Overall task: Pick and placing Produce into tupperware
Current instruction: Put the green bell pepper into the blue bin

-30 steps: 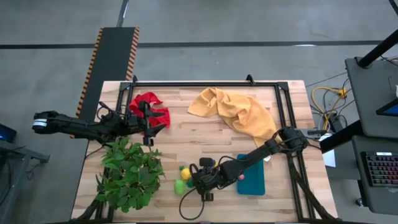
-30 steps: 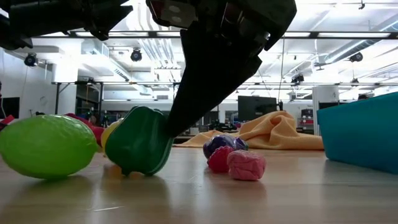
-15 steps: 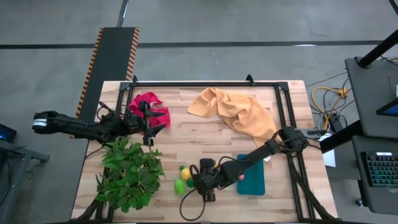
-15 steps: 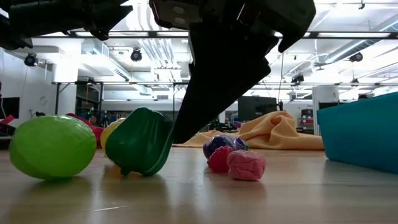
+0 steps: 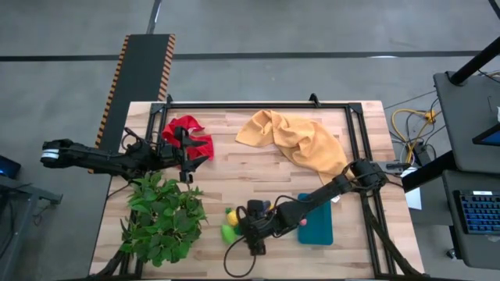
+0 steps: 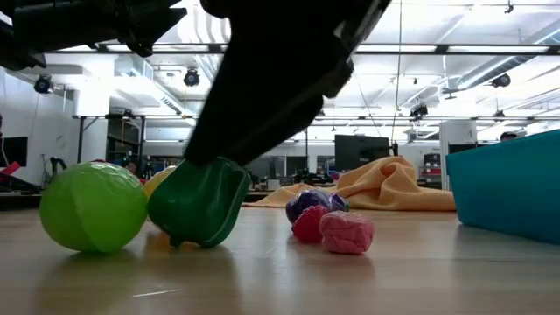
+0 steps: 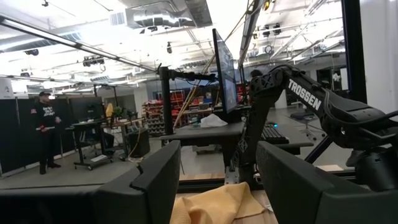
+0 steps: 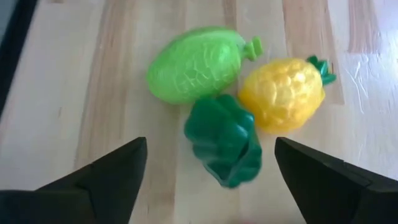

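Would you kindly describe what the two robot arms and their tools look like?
Both arms are dark, slim and jointed. The left arm ends its far link in a white cap; the right arm carries white "TROSSEN" lettering on one link. The right tool has two broad, flat, black wedge-shaped fingers; the left tool has similar blocky black ones.

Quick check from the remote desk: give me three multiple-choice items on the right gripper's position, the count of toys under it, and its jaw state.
1. The right gripper is over: A) the teal container, B) the toy cluster, C) the yellow cloth.
2. Toys in the right wrist view: A) one, B) three, C) five.
3. The right gripper's jaws are: A) open, B) shut on the pineapple, C) shut empty.

B: it hangs beside the teal container, above the toys.
B: lime-green fruit, dark green pepper, yellow pineapple.
A: both fingers stand wide apart around the pepper.
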`<state>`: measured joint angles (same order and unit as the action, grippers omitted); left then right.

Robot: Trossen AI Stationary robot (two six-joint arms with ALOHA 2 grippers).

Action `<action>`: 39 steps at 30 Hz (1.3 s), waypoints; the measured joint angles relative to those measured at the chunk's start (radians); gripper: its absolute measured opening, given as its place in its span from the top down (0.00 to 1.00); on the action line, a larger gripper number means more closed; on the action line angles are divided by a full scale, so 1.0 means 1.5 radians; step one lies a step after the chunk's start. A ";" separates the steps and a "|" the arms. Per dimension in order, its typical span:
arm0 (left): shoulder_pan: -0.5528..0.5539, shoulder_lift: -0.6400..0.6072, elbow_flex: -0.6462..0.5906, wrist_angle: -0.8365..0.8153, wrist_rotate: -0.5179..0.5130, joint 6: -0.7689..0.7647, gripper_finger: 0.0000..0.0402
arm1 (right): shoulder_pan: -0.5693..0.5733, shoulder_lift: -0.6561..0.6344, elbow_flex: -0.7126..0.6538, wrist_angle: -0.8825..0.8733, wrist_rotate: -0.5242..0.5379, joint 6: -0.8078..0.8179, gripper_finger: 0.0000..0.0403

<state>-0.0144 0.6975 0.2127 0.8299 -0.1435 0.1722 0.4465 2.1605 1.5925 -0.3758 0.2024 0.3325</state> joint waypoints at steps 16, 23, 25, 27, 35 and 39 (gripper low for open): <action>0.000 0.000 0.000 0.000 0.000 0.000 0.51 | -0.009 0.000 -0.029 0.053 0.035 0.006 0.15; 0.000 0.000 0.000 0.000 0.000 0.000 0.51 | -0.009 0.007 -0.038 0.080 0.035 0.011 0.16; 0.000 0.000 0.000 0.000 0.000 0.000 0.51 | -0.009 0.019 -0.038 0.093 0.033 0.012 0.16; 0.000 0.000 0.000 0.000 0.000 0.000 0.51 | -0.009 0.027 -0.038 0.094 0.028 0.010 0.17; 0.000 0.001 0.000 0.000 0.000 0.000 0.51 | -0.010 0.032 -0.039 0.098 0.022 0.018 0.16; 0.000 0.001 0.000 0.000 0.000 0.000 0.51 | -0.012 0.033 -0.039 0.101 0.022 0.018 0.18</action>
<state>-0.0143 0.6994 0.2127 0.8303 -0.1432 0.1722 0.4283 2.2097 1.5341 -0.2248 0.2359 0.3597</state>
